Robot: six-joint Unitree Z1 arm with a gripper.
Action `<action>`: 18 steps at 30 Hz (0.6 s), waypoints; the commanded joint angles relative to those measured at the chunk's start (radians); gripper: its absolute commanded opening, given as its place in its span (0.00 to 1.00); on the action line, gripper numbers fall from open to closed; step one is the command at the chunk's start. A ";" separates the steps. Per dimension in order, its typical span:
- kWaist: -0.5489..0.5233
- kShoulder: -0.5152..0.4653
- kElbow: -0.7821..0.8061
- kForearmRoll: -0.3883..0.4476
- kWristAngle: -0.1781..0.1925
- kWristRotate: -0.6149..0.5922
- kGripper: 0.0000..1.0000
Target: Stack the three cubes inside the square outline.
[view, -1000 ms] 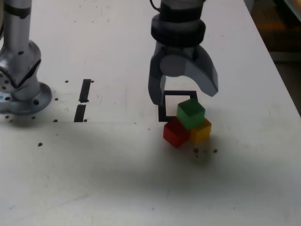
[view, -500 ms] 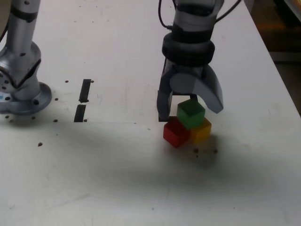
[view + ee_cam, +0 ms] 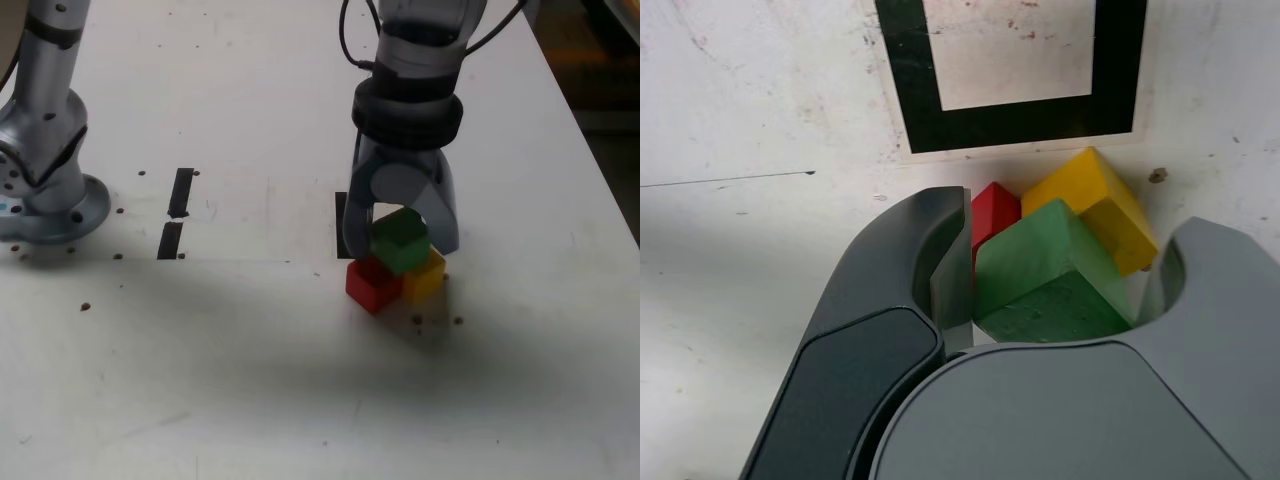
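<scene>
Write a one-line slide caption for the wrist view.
Pincer straddling the green cube perched on the red cube and yellow cube, just outside the black square outline.

White tabletop point(image 3: 250, 380), two short black tape strips point(image 3: 177, 212) end to end, scattered dark specks point(image 3: 437, 322)

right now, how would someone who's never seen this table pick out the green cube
Find the grey gripper reaching down beside the black tape square outline. Between its jaws sits a tight cluster of three cubes. The green cube is the raised one, perched on the red cube and the yellow cube, which lie on the table.
</scene>
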State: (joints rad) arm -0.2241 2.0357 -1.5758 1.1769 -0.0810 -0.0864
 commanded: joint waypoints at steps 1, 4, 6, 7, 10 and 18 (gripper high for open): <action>-0.001 -0.002 0.002 -0.011 0.005 -0.001 0.26; -0.001 -0.005 0.003 -0.025 0.009 -0.001 0.17; -0.001 -0.008 0.004 -0.028 0.010 0.000 0.14; -0.001 -0.010 0.004 -0.028 0.010 0.000 0.12; -0.005 -0.021 0.005 -0.024 0.014 0.000 0.10; -0.013 -0.127 0.007 0.049 0.040 -0.002 0.10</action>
State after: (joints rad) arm -0.2365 1.9364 -1.5702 1.2129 -0.0466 -0.0870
